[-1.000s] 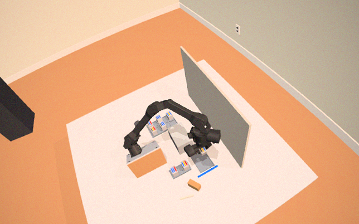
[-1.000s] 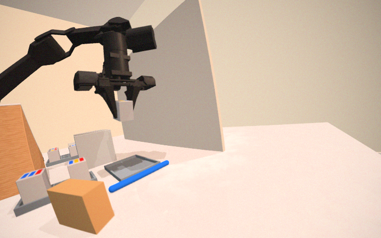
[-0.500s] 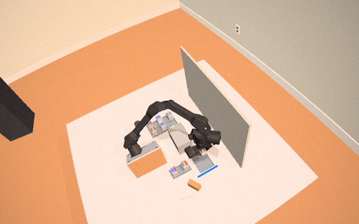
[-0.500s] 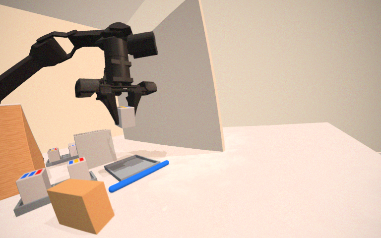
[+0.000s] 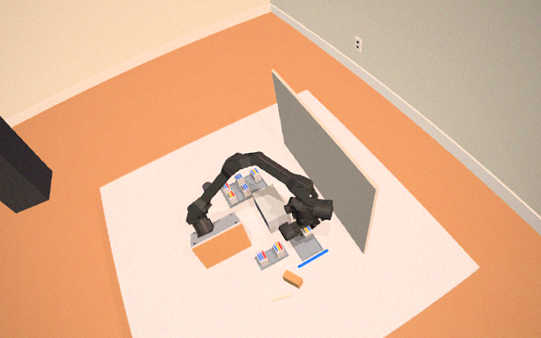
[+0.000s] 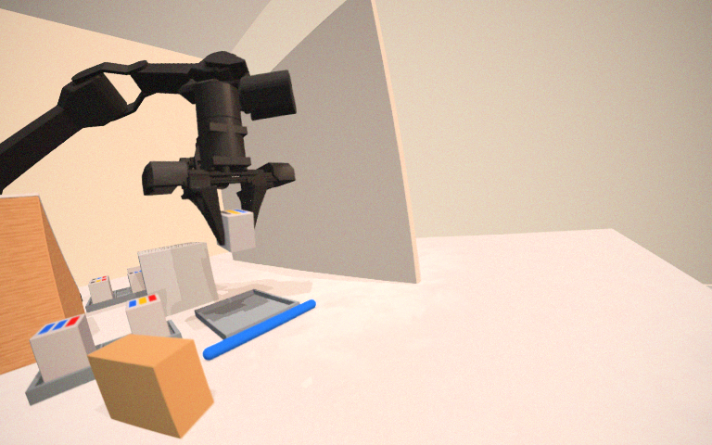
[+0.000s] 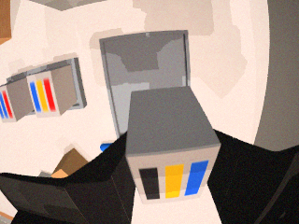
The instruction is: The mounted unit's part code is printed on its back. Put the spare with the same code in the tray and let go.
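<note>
My gripper [image 5: 302,231] [image 6: 237,226] [image 7: 163,131] is shut on a small grey spare [image 5: 307,230] [image 6: 240,236] [image 7: 171,127] whose top bears black, yellow and blue stripes. It holds the spare in the air, right above the flat grey tray [image 5: 311,249] [image 6: 251,307] [image 7: 146,65], which is empty. The mounted unit [image 5: 270,210] [image 6: 178,273], a larger plain grey box, stands just behind the tray. Its back face is hidden. Two more spares sit in a holder left of the tray: one striped blue, yellow, red [image 5: 279,248] [image 6: 146,313] [image 7: 44,90], one blue, blue, red [image 5: 263,256] [image 6: 60,343].
A blue rod [image 5: 312,258] [image 6: 257,329] lies along the tray's front edge. An orange cube [image 5: 292,278] [image 6: 152,383] lies in front. A tall grey panel [image 5: 323,160] [image 6: 325,184] stands close on the right. A rack of several spares [image 5: 241,187] [image 6: 99,287] stands behind the unit. A wooden box [image 5: 223,247] stands by the arm's base.
</note>
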Tool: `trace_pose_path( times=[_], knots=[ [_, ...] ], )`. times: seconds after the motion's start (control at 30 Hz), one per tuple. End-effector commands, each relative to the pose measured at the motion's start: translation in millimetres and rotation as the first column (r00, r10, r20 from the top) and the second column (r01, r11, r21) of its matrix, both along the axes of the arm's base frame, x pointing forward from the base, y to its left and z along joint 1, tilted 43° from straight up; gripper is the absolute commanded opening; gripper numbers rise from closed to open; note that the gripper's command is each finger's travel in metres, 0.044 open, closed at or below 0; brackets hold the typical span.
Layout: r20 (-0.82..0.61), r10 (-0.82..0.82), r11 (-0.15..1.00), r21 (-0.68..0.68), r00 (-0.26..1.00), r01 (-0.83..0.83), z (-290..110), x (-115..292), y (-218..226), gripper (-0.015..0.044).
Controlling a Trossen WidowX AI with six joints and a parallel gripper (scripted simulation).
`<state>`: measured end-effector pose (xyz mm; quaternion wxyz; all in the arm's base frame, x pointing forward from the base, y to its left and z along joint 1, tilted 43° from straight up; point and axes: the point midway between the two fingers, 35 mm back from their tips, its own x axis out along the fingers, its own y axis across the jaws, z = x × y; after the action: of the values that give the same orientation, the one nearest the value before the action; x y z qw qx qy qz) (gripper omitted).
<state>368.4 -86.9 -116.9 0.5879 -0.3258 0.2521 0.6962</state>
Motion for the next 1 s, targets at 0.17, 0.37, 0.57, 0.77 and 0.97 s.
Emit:
trace_pose_path(
  times=[0.17, 0.37, 0.57, 0.77, 0.97],
  knots=[
    [-0.001, -0.005, 1.0, 0.004, 1.0, 0.005, -7, -1, 7, 0.0],
    [-0.001, -0.005, 1.0, 0.004, 1.0, 0.005, -12, -2, 11, 0.0],
    [-0.001, -0.005, 1.0, 0.005, 1.0, 0.005, -16, -3, 15, 0.0],
    [-0.001, -0.005, 1.0, 0.005, 1.0, 0.005, -20, -4, 19, 0.0],
    [-0.001, -0.005, 1.0, 0.006, 1.0, 0.005, -25, -5, 23, 0.0]
  ],
)
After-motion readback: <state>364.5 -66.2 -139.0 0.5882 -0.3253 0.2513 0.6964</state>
